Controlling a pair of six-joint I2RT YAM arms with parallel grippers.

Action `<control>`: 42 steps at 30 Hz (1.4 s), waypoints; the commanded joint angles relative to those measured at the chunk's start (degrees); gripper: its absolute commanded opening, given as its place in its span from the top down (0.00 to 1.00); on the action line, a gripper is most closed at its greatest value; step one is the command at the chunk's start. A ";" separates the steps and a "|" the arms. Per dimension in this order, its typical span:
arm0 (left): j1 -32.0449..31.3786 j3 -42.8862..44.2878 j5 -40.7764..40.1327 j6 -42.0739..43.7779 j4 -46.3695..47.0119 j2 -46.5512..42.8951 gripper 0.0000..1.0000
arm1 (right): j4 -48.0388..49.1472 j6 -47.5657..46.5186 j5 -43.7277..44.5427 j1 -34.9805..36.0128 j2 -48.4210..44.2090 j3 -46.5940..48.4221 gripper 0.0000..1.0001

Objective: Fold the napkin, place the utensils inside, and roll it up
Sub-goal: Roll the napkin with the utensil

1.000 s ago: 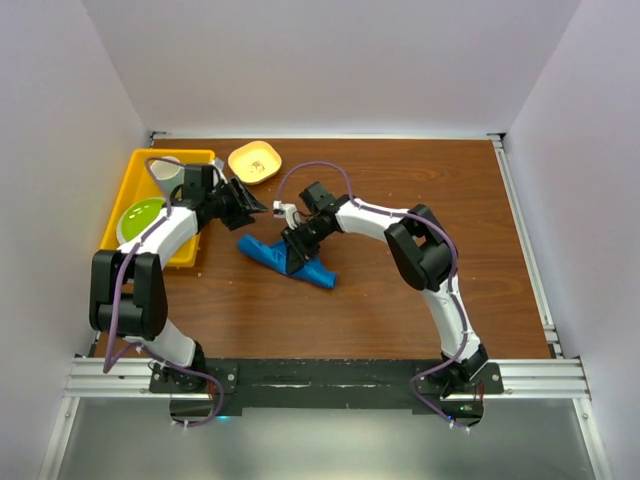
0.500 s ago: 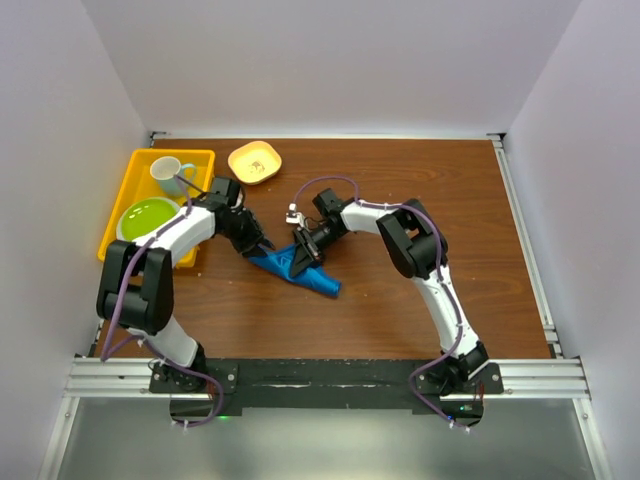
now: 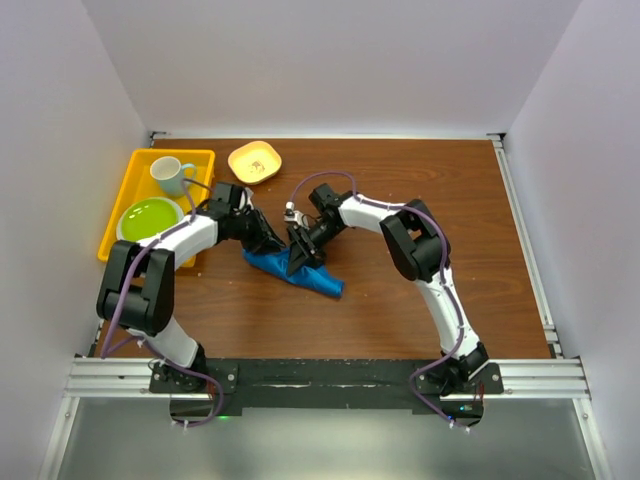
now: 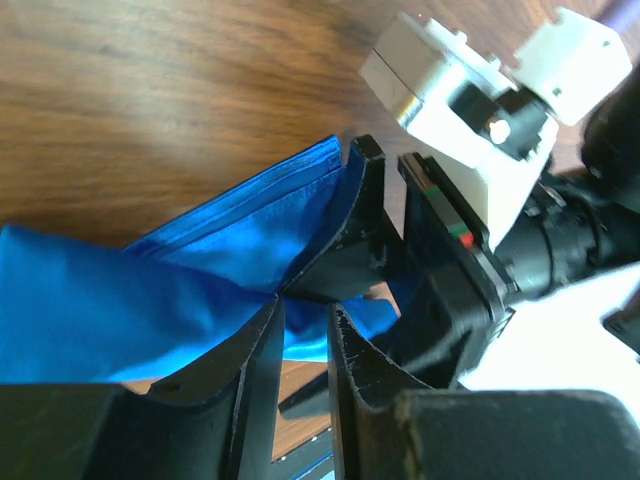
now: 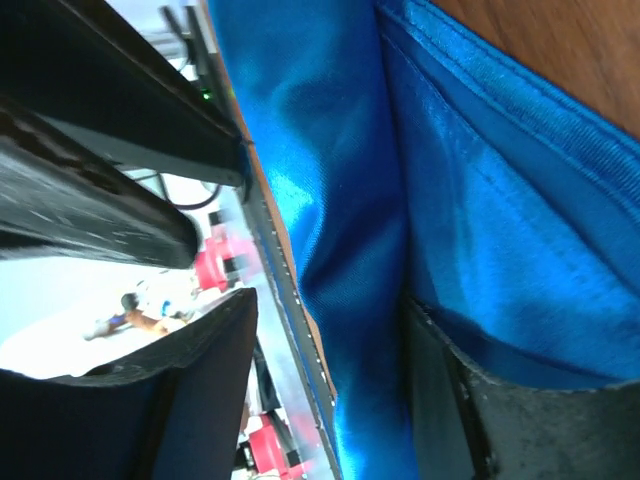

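- Napkin (image 3: 297, 273): blue cloth bunched on the table (image 3: 400, 190), right of the yellow tray (image 3: 131, 160); apparently lifted for folding.
- Left gripper (image 4: 300, 322): nearly closed, just above the napkin's tray-side fold.
- Right gripper (image 3: 298, 260): fingers spread astride the cloth, clamping nothing.
- Tray contents: mug (image 3: 169, 175), green bowl (image 3: 148, 217).
- Orange dish (image 3: 254, 161), right of the tray: contents unclear.
- Utensil: not visible.

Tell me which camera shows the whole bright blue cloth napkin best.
Top external: the whole bright blue cloth napkin lies bunched on the wooden table. Left wrist shows one folded end; right wrist only close-up shiny folds.
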 commanded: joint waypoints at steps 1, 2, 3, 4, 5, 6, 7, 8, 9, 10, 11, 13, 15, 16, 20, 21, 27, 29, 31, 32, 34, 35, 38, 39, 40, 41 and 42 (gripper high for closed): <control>-0.17 -0.29 3.49 1.80 5.31 2.08 0.73 | -5.54 -4.08 20.28 -0.30 -1.38 1.50 0.36; -0.17 -0.21 3.84 1.97 5.57 2.78 0.73 | -6.50 -4.08 21.25 -0.30 -2.00 1.67 0.34; -0.17 -0.03 3.84 2.32 5.92 2.88 0.73 | -7.12 -4.26 23.00 -0.30 -2.53 1.94 0.34; -0.17 0.14 4.02 2.59 6.10 3.22 0.73 | -7.48 -4.43 23.45 -0.30 -3.93 2.03 0.33; -0.17 0.23 4.02 2.76 6.10 3.49 0.73 | -7.91 -4.43 24.15 -0.30 -4.46 1.94 0.32; -0.17 0.41 4.02 3.20 6.19 3.58 0.73 | -8.27 -4.43 25.38 -0.39 -4.99 2.11 0.32; -0.17 0.50 4.02 3.46 6.28 3.67 0.73 | -8.62 -4.52 25.65 -0.30 -6.04 2.20 0.31; -0.17 0.76 4.02 3.64 6.37 3.75 0.73 | -8.71 -4.52 25.74 -0.39 -6.40 2.20 0.30; -0.17 1.02 4.02 4.43 5.93 3.76 0.73 | -8.80 -4.43 25.91 -0.39 -6.58 2.20 0.30; -0.17 1.37 4.02 4.96 5.67 3.67 0.71 | -9.06 -4.43 26.70 -0.39 -6.67 2.46 0.30; -0.26 2.33 3.58 5.48 5.23 3.41 0.71 | -9.06 -4.43 26.97 -0.39 -6.58 2.47 0.30; -0.34 3.39 2.36 7.41 3.39 2.27 0.66 | -8.36 -4.43 27.93 -0.30 -6.49 2.20 0.30; -0.34 4.98 1.38 9.17 1.37 1.74 0.65 | -8.01 -4.00 27.94 -0.39 -5.44 2.20 0.31; -0.34 5.50 1.47 9.61 0.66 1.56 0.64 | -7.57 -3.91 27.76 -0.39 -4.83 2.55 0.34; -0.61 4.90 2.87 10.76 -1.27 -0.11 0.66 | -5.46 -2.94 26.54 -0.92 -2.54 2.55 0.43; -0.70 4.46 3.31 10.85 -1.37 -0.55 0.67 | -5.20 -2.77 26.01 -1.09 -1.58 2.47 0.46; -0.87 -0.46 8.67 8.83 1.87 -3.54 0.75 | -0.81 -1.36 19.33 -3.55 1.59 -0.43 0.63; -0.87 -2.83 11.22 6.65 6.51 -3.45 0.78 | 0.61 -1.09 17.05 -4.17 2.91 -1.66 0.66; -0.87 -4.94 13.58 4.97 9.87 -1.97 0.84 | 1.22 -0.83 14.32 -4.87 4.75 -2.19 0.67; -0.96 -5.47 14.12 3.74 13.54 -1.52 0.88 | 1.48 -0.66 13.88 -5.13 5.02 -2.54 0.66; -1.05 -6.62 14.74 2.68 16.81 -0.12 0.94 | 1.49 -0.13 13.17 -5.23 4.67 -2.81 0.63; -1.05 -6.62 14.92 2.41 18.65 0.24 0.96 | 1.66 0.48 13.08 -5.31 4.24 -2.98 0.60; -1.05 -5.83 15.00 2.41 20.85 1.91 0.97 | 0.96 1.19 12.38 -5.23 1.86 -2.90 0.55; -1.14 -5.57 15.01 2.41 21.04 2.17 0.97 | 0.61 1.28 12.47 -5.23 1.08 -2.98 0.51; -1.14 -5.48 14.92 2.41 21.13 2.17 0.97 | 0.52 1.54 12.64 -5.23 -0.24 -3.07 0.50; -1.14 -5.48 14.92 2.41 21.31 2.26 0.97 | 0.43 1.80 12.56 -5.31 -0.77 -3.16 0.48; -1.22 -5.39 14.92 2.41 21.31 2.61 0.97 | 0.43 1.98 12.38 -5.31 -1.13 -2.90 0.47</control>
